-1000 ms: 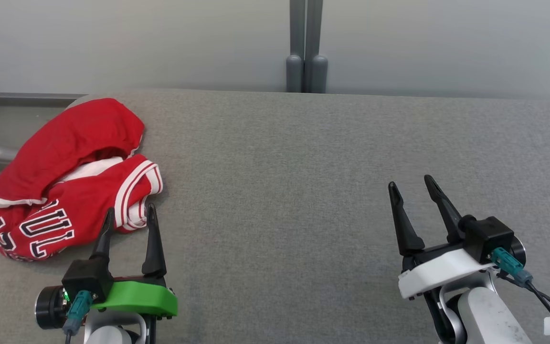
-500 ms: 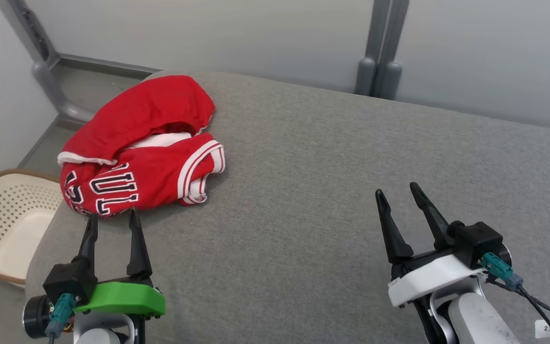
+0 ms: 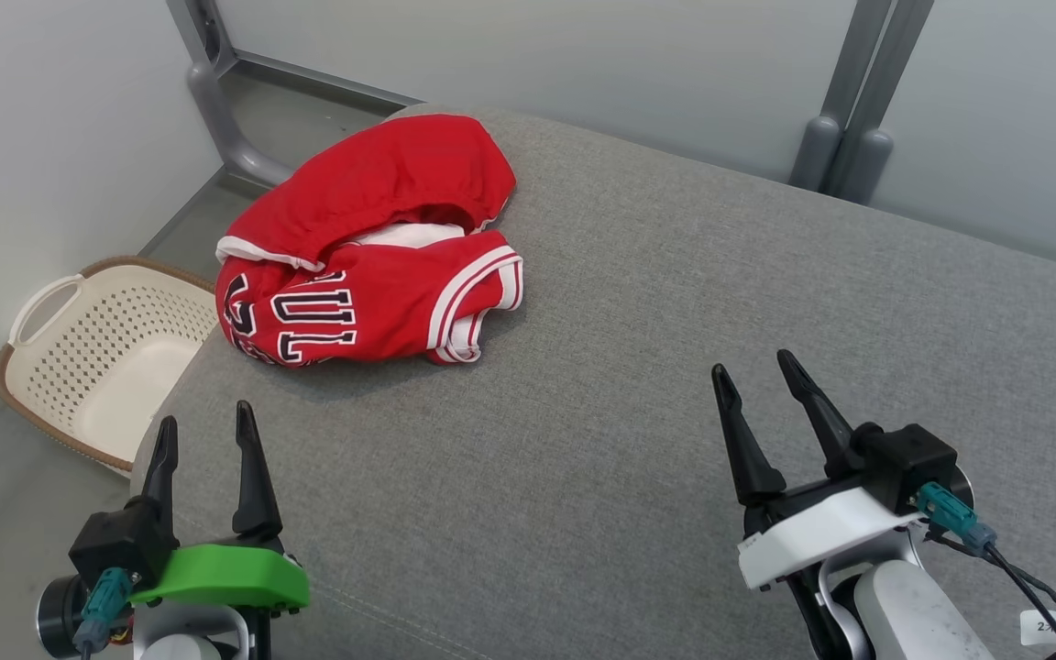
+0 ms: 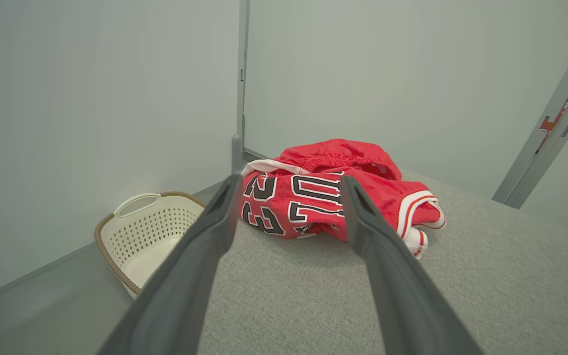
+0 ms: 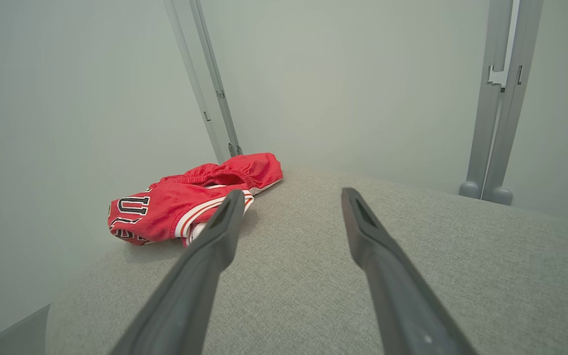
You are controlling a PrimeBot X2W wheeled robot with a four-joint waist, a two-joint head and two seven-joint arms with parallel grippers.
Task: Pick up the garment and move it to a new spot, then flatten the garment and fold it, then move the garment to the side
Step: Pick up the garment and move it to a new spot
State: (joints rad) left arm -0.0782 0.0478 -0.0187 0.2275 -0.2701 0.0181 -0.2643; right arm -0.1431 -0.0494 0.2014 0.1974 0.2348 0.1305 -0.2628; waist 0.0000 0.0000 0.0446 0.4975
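Lying bunched on the cushion (image 3: 638,385), the garment (image 3: 372,247) — left claw (image 3: 205,414), right claw (image 3: 752,361) both spread.

Grey padded bench (image 3: 675,302) — crumpled red garment (image 3: 372,247) lying on it.

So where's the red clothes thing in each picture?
Head view: the red garment lies in the upper left, crumpled.
Left wrist view: the garment sits near the middle of the picture.
Right wrist view: the garment sits left of the middle.
Shared landmark: the grey cushion; in every view the garment lies near its far left corner.
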